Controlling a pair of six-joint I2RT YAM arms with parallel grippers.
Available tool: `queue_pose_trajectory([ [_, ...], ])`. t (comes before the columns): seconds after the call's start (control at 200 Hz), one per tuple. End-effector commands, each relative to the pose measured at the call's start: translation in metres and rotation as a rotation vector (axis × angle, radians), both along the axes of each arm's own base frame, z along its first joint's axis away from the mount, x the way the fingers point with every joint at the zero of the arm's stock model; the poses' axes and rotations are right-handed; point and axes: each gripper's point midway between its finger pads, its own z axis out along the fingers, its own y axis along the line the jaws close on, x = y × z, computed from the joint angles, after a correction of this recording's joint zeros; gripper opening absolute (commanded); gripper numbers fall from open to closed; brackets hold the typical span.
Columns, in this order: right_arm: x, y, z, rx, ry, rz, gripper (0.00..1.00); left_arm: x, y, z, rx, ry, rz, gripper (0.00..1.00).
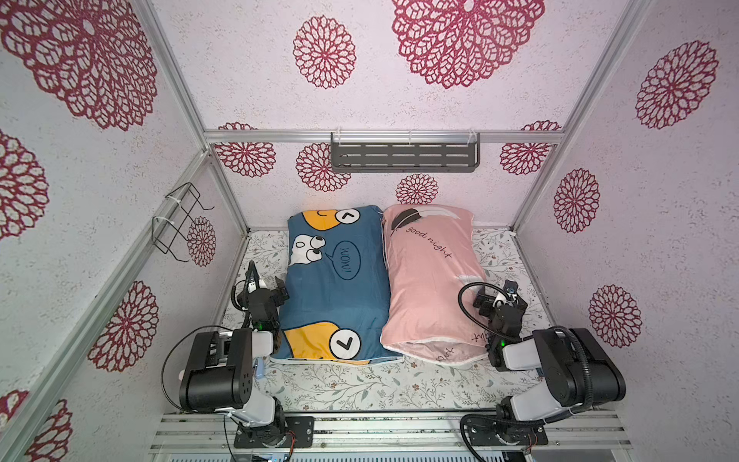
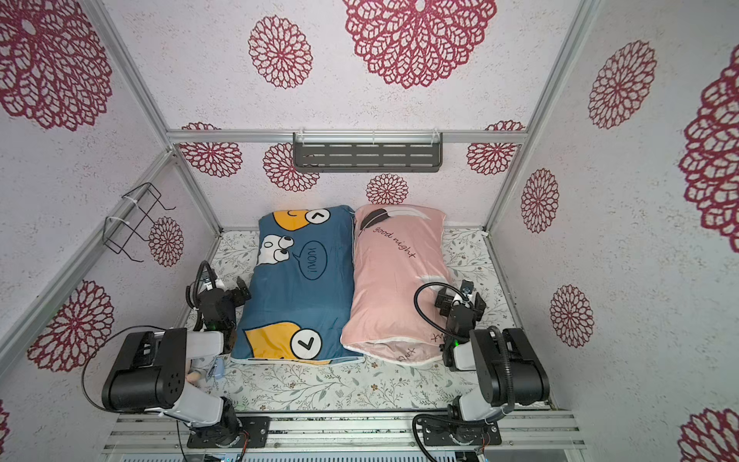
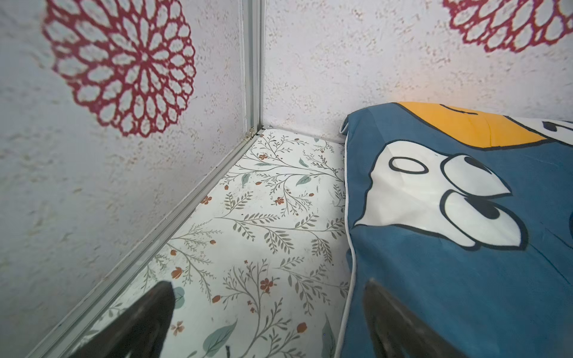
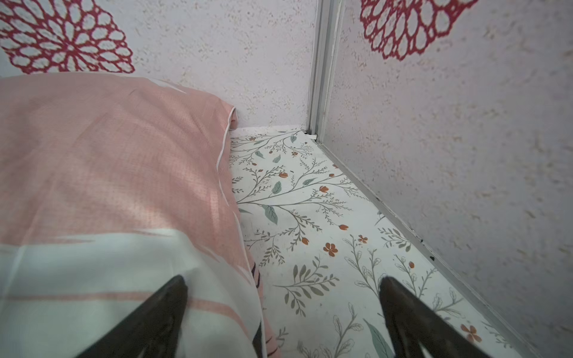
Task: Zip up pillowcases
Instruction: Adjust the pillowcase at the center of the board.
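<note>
blue pillowcase (image 1: 336, 288) and pink pillowcase (image 1: 428, 280) lie touching side by side on the floral sheet (image 1: 360, 384), near ends toward the arm bases, presumably for zipper access; left gripper (image 3: 266, 283) and right gripper (image 4: 282, 278) straddle the outer edges, jaws fully spread, holding nothing.

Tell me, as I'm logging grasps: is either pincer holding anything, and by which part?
Nothing is held: the left pincer and the right pincer both stand open, empty.
</note>
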Motion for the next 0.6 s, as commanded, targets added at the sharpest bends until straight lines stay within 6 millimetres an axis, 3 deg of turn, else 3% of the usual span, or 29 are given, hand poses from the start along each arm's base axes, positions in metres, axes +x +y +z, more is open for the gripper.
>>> queue_pose_trajectory([
  [0.0, 0.0007, -0.0036, -0.0044, -0.013, 0.026, -0.017, 0.99, -0.0005, -0.0005, 0.001, 0.012, -0.004, -0.001, 0.98],
  [0.595, 0.0022, -0.0036, -0.0054, -0.004, 0.03, -0.013, 0.99, 0.0, -0.0009, -0.0001, 0.011, 0.001, -0.004, 0.98],
])
